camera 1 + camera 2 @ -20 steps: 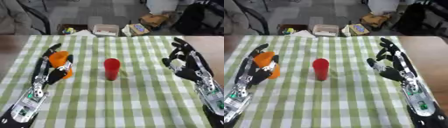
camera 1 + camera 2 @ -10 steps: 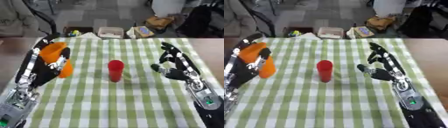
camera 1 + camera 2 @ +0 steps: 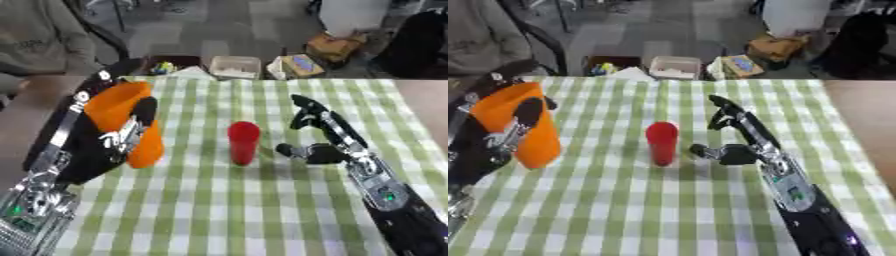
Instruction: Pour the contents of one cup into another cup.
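Observation:
An orange cup (image 3: pixel 128 121) is held upright above the green checked tablecloth (image 3: pixel 262 210) at the left, with my left hand (image 3: pixel 112 137) shut round it. A slim red cup (image 3: pixel 243 143) stands upright at the middle of the cloth. My right hand (image 3: pixel 317 131) is open just right of the red cup, its thumb reaching toward the cup and not touching it. What is inside either cup is hidden.
Beyond the table's far edge are a white box (image 3: pixel 234 66), cardboard packages (image 3: pixel 308 54) and a seated person (image 3: pixel 39 37) at the upper left. Bare wooden table (image 3: pixel 864 115) shows at the right.
My left hand has lifted the orange cup off the cloth. My right hand has moved left, close to the red cup. The camera view has also shifted slightly.

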